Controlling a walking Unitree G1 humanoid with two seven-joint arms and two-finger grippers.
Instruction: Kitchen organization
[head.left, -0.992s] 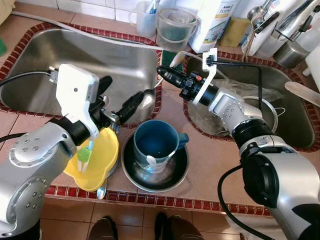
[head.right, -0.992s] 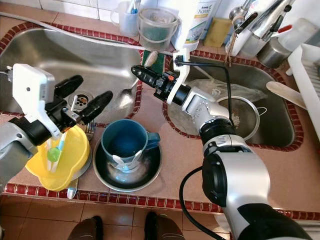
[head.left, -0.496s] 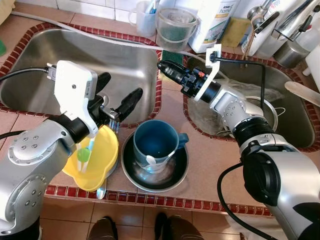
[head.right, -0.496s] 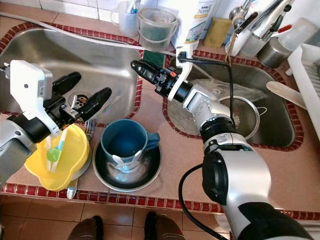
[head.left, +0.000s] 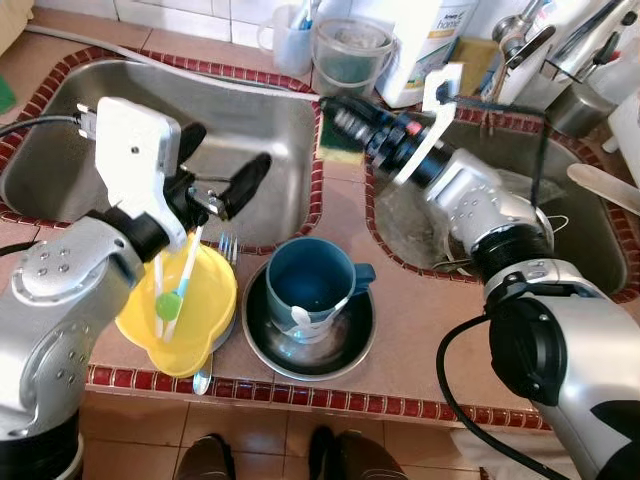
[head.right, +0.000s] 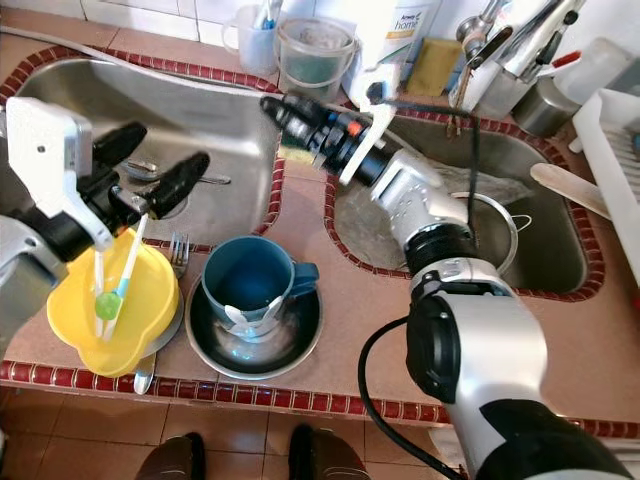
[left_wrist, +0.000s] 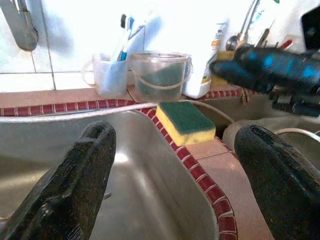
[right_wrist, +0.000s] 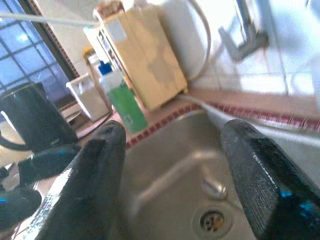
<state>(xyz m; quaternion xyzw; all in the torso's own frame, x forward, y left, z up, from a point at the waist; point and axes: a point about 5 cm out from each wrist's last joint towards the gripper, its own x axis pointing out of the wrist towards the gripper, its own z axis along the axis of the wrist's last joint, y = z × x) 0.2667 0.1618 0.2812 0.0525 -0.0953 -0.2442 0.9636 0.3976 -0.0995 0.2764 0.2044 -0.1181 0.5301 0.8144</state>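
The left gripper (head.right: 152, 160) is holding its two black fingers (left_wrist: 80, 186) wide apart, with nothing between them. It is hanging over the near edge of the left sink (head.left: 90, 130), just above the yellow bowl (head.left: 185, 315). A spoon (head.right: 175, 177) is lying on the bottom of that sink.

The right gripper (head.left: 345, 115) is reaching across the red tile strip between the two sinks. Its fingers (right_wrist: 95, 180) are standing wide apart too, and they are holding nothing. The arm looks blurry. Right under the fingertips, a green and yellow sponge (left_wrist: 186, 121) is lying on the strip at the back of the counter.

The yellow bowl is sitting at the front left of the counter, with a green and white stick thing (head.right: 108, 290) standing in it. A fork (head.left: 228, 248) is lying beside the bowl. Next to it, a blue mug (head.left: 312, 285) is sitting inside a metal bowl (head.left: 310, 345) by the front edge.

At the back edge, a clear tub (head.left: 350, 50) and a cup with toothbrushes (head.left: 290, 35) are standing side by side. A metal strainer (head.right: 495, 235) is sitting in the right sink (head.right: 545, 225).
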